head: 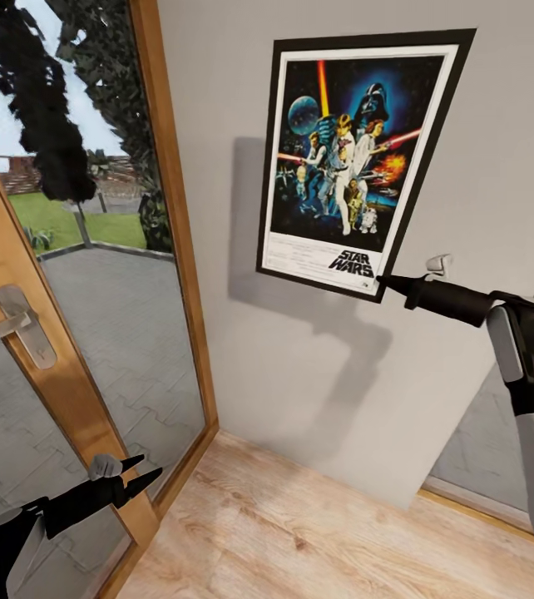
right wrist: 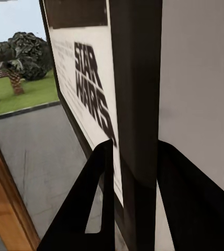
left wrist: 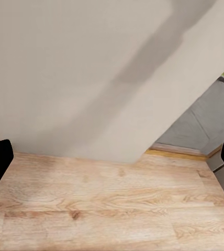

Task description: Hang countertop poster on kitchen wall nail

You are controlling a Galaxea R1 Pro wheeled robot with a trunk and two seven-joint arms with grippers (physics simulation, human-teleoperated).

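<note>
The poster (head: pixel 350 158), black-framed with a white border and the "STAR WARS" logo, stands upright, a little away from the grey wall (head: pixel 300 366). My right gripper (head: pixel 381 281) is shut on its lower right corner. In the right wrist view the two black fingers (right wrist: pixel 99 178) straddle the poster's (right wrist: pixel 86 78) dark frame edge. Down at the lower left, my left gripper (head: pixel 146 467) hangs open and holds nothing, well away from the poster; its fingertips sit wide apart above the floor in the left wrist view (left wrist: pixel 112 162). Any wall nail is hidden, and the kitchen countertop is out of view.
A wood-framed glass door (head: pixel 59 358) with a metal handle (head: pixel 22 324) stands closed at the left, close to my left arm. Light wooden floor (head: pixel 300 532) runs along the foot of the wall. A low window strip (head: pixel 483 449) lies at the right.
</note>
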